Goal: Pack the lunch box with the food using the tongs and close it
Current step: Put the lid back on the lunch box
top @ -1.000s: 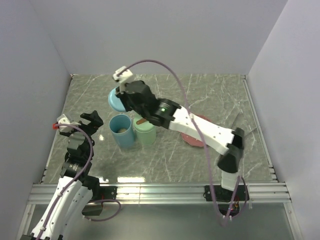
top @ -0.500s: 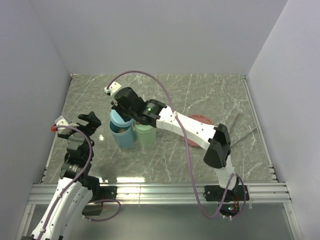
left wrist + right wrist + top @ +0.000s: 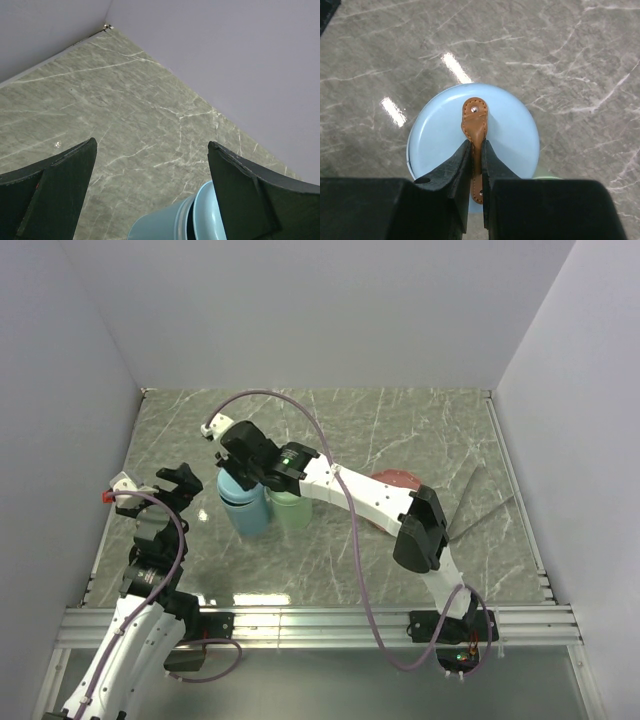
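Observation:
The lunch box is a blue cylinder beside a green one. My right gripper is shut on the brown leather strap of the round blue lid and holds it over the blue cylinder's mouth. In the left wrist view a dark gap shows between the lid and the cylinder. My left gripper is open and empty, left of the blue cylinder. The slim grey tongs lie on the table to the right. The food is hidden.
A pink plate lies behind the right forearm, mostly covered by it. Grey walls close in the marble table at the back and on both sides. The right arm reaches across the table's middle towards the left.
The right gripper has carried the blue lid from behind the cylinders forward and down onto the blue one, covering its opening. The left arm has stayed still.

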Motion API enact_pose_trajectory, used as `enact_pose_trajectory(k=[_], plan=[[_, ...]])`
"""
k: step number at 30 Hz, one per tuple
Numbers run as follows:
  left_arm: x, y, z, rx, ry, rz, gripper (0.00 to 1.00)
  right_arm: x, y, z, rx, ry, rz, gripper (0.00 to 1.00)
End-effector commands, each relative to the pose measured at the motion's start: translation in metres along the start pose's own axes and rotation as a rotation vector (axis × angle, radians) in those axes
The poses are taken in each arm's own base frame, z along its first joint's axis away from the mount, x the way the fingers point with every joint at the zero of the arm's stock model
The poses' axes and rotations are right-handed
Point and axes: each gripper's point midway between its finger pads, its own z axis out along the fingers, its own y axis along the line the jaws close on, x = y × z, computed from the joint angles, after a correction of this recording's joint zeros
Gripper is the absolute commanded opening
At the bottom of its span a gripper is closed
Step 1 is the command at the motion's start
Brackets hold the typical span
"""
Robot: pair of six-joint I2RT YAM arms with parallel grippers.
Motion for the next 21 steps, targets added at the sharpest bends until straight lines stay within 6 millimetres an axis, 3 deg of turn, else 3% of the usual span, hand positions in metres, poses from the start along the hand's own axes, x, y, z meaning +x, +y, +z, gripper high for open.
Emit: enact_pose_trajectory(k=[1,21], plan=[[-0.009,-0.006,0.000,0.022,-0.026,-0.031,0.99,-0.022,0.007,-0.005,-0.024,-0.057,-0.005,0.00],[-0.005,-0.007,0.001,0.032,-0.016,-0.032,0.99,-0.012,0.036,-0.007,-0.051,-0.061,-0.058,0.00]])
